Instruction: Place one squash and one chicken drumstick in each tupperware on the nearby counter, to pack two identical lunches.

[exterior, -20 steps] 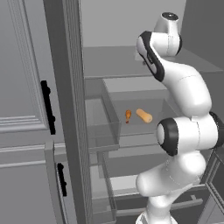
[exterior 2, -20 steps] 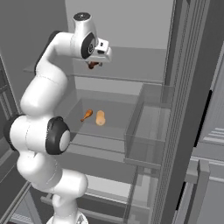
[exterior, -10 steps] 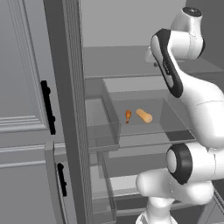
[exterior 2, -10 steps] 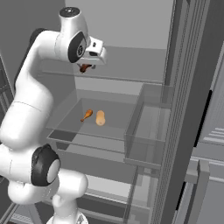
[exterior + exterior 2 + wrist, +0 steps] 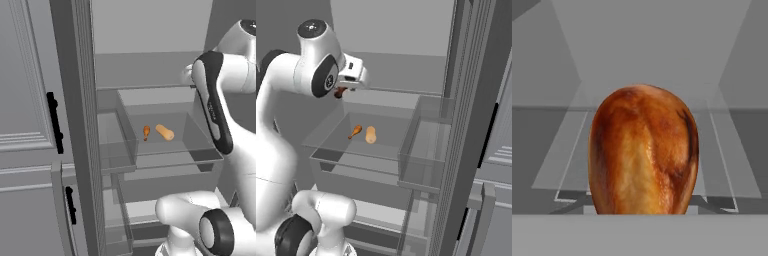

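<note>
Jaws clamp the chicken drumstick (image 5: 643,150) above a clear drawer (image 5: 406,150).

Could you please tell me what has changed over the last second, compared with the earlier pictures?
The arm has swung back and up from the open drawer, carrying the large red-brown drumstick in the tool; in the right base view the hand sits further from the shelf than before. Nothing was picked up or released. The small orange drumstick and the long squash lie unmoved, side by side in the drawer.
</note>
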